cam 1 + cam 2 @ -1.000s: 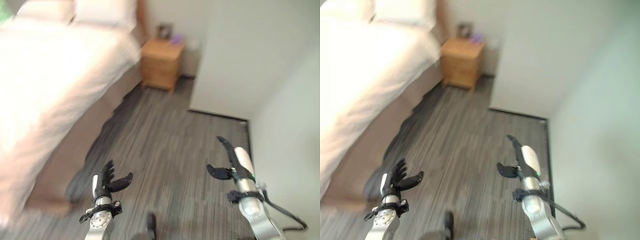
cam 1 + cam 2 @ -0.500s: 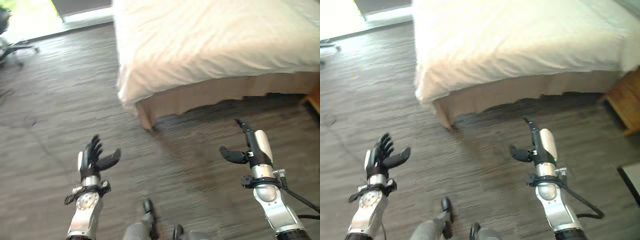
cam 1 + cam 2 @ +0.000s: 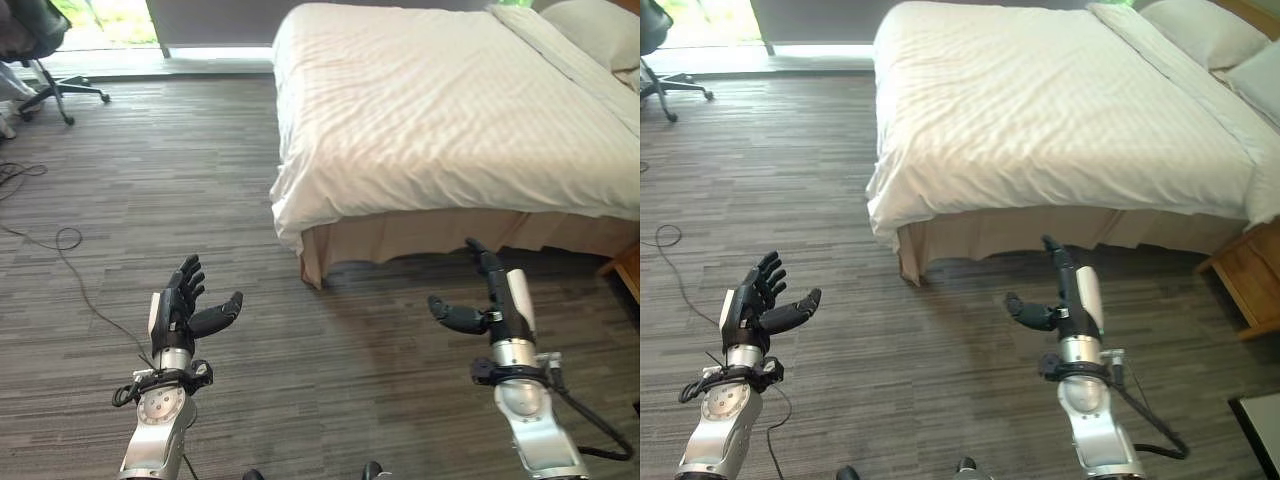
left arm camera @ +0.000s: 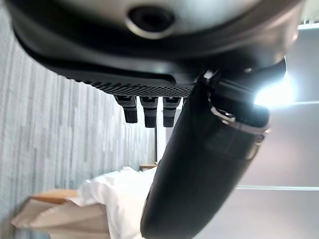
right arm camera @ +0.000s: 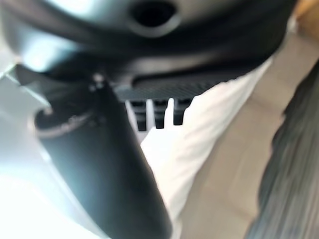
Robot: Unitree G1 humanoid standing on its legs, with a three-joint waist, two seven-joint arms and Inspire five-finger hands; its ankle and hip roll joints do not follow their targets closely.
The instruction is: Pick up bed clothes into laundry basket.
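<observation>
A bed with a white sheet (image 3: 440,110) fills the upper right, its tan skirt (image 3: 440,235) hanging to the floor. White pillows (image 3: 1200,30) lie at its far right end. My left hand (image 3: 180,310) is raised over the floor at lower left, open and holding nothing. My right hand (image 3: 495,305) is raised at lower right, just short of the bed's near edge, fingers straight, thumb out, nothing in it. In the wrist views, the left hand (image 4: 199,164) and the right hand (image 5: 99,169) both show straight fingers with the sheet (image 5: 199,134) beyond.
Grey-brown striped carpet (image 3: 200,200) spreads to the left of the bed. An office chair (image 3: 40,50) stands at the far upper left by a bright window. A thin cable (image 3: 60,245) loops on the carpet at left. A wooden nightstand (image 3: 1250,285) sits at the right edge.
The camera has swung round from a nightstand and wall to face the bed's side and foot corner. Both hands stay raised and open in the same pose.
</observation>
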